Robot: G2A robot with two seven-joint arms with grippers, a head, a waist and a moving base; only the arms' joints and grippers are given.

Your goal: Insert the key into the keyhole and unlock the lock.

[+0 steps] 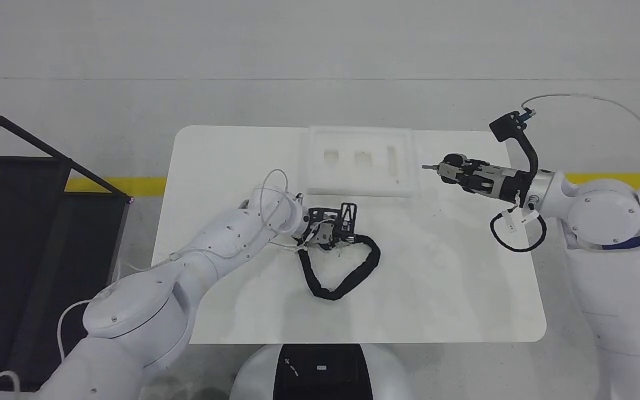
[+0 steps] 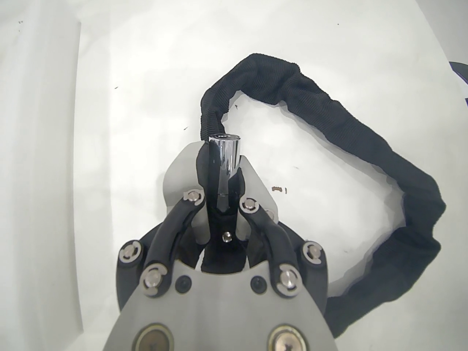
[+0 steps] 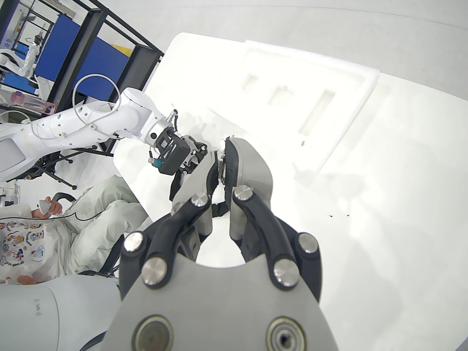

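So far, only the pick-ups look done. My left fingers [image 2: 204, 171] are clamped on the lock's chrome barrel [image 2: 225, 149], with its black sleeved chain [image 2: 365, 147] looped on the bench [image 1: 460, 290]. My right fingers [image 3: 227, 169] pinch the key [image 1: 429, 167] near the foam tray [image 1: 360, 186], well apart from the lock. Aligning, inserting and turning are all left, I judge.

Key [image 1: 429, 167] barely a sliver, perhaps, at the right hand's [image 1: 445, 168] tip; lock [image 2: 226, 149] largely behind the left hand [image 1: 342, 220].
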